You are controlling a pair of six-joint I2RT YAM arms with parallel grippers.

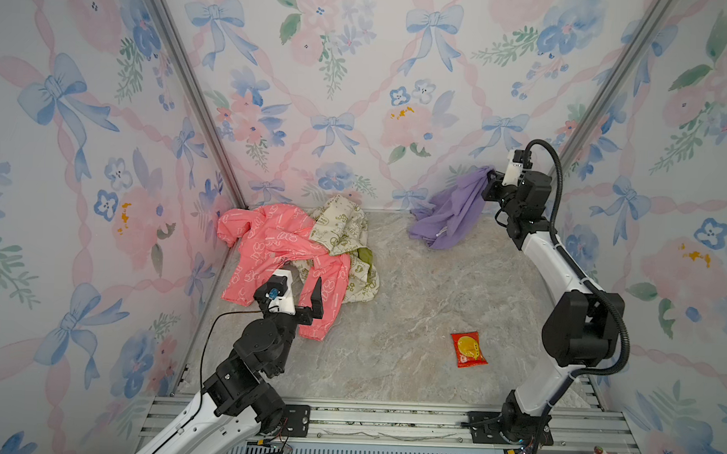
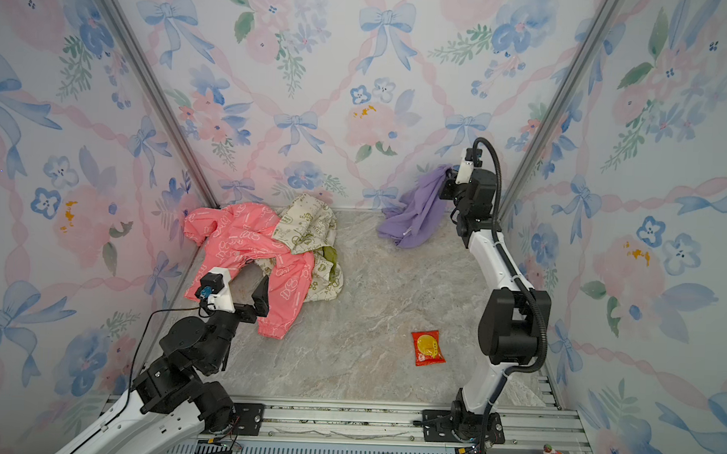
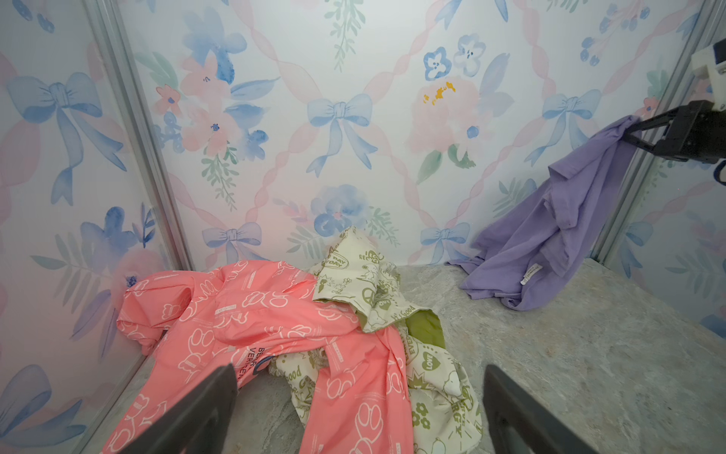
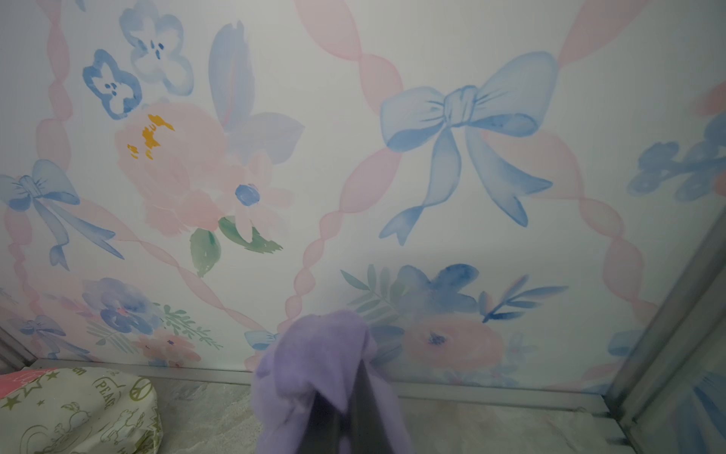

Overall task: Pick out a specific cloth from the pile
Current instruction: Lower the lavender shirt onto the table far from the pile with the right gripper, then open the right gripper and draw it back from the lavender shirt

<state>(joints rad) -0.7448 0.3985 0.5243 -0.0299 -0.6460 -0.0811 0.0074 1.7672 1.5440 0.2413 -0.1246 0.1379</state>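
right of centre, the right tool [image 1: 489, 177] pinches the lavender cloth [image 1: 449, 214] aloft, its lower folds on the desk [image 1: 413, 304]. centre left, the wide-spread left tool [image 1: 301, 282] hovers over the pile [image 1: 294, 246]. a red packet [image 1: 468, 349] lies lower right.

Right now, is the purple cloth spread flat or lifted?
Lifted, bunched: the right end effector pinches the purple cloth at its top; lower folds seem to rest on the table.

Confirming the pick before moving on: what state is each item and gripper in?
purple cloth: lifted at one end, lower part on the table
pink garment: spread on the table
cream cloth: crumpled, overlapping pink garment
red packet: lying flat
left gripper: open, over pink garment
right gripper: shut on purple cloth
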